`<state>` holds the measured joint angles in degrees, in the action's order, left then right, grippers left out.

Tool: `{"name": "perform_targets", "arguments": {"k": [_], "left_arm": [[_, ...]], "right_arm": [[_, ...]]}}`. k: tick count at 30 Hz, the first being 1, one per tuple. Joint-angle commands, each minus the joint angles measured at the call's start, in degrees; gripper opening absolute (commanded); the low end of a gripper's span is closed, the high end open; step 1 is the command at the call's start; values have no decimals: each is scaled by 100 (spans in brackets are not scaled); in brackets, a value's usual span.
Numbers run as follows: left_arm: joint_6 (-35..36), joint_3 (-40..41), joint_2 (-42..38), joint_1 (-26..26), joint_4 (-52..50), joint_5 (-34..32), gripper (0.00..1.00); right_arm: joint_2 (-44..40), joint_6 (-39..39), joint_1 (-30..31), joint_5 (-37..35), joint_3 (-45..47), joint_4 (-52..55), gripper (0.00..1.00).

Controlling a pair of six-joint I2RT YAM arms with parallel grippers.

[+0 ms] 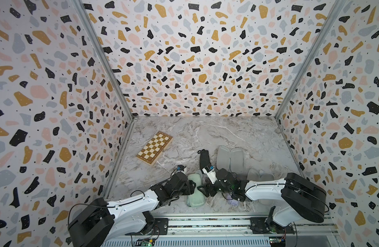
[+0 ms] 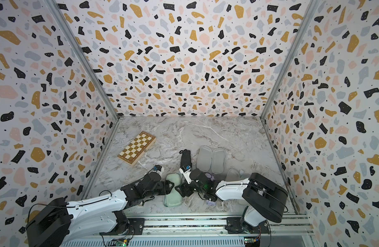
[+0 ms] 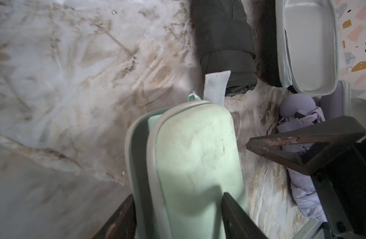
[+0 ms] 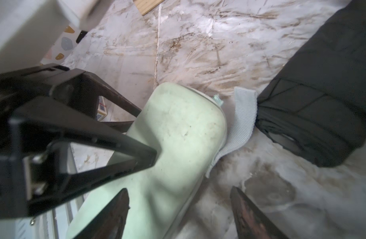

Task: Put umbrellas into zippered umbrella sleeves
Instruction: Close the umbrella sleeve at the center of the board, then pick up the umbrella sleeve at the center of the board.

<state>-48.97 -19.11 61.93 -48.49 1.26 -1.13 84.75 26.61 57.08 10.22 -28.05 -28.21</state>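
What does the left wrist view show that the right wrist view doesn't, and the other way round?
Only the left wrist view shows the lilac umbrella, lying loose outside any case, and an open case with grey lining. Only the right wrist view shows a corner of the wooden box, at the edge of the picture. Both show the mint green case, whose lid the left wrist view shows not fully closed, its grey strap, and the black umbrella lying just past that strap.
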Motion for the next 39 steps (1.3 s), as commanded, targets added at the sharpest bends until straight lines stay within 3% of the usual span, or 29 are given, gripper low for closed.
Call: {"name": "perform_targets", "arguments": {"k": [1, 5, 12, 15, 21, 28, 37, 39], "left_arm": [[-69, 146, -91, -4, -310, -43, 54], [-69, 365, -181, -3, -165, -4, 44], [-76, 372, -39, 15, -413, 109, 41], [-294, 388, 197, 24, -308, 161, 31], [-341, 485, 312, 22, -197, 76, 27], [-393, 800, 591, 63, 637, 358, 22], [-496, 1143, -51, 61, 784, 378, 14], [-526, 1259, -127, 49, 980, 413, 13]], "right_arm": [[-367, -74, -295, 422, 358, -316, 78], [-506, -67, -295, 540, 538, -394, 78], [-429, 95, -281, 949, 567, -501, 78], [-344, 382, -141, 1035, 564, -653, 77], [207, 630, 1, 1210, 445, -1083, 74], [805, 700, -52, 1429, 346, -1437, 72], [1244, 893, -302, 2067, 460, -2077, 71], [1420, 1005, -305, 2241, 390, -2235, 66]]}}
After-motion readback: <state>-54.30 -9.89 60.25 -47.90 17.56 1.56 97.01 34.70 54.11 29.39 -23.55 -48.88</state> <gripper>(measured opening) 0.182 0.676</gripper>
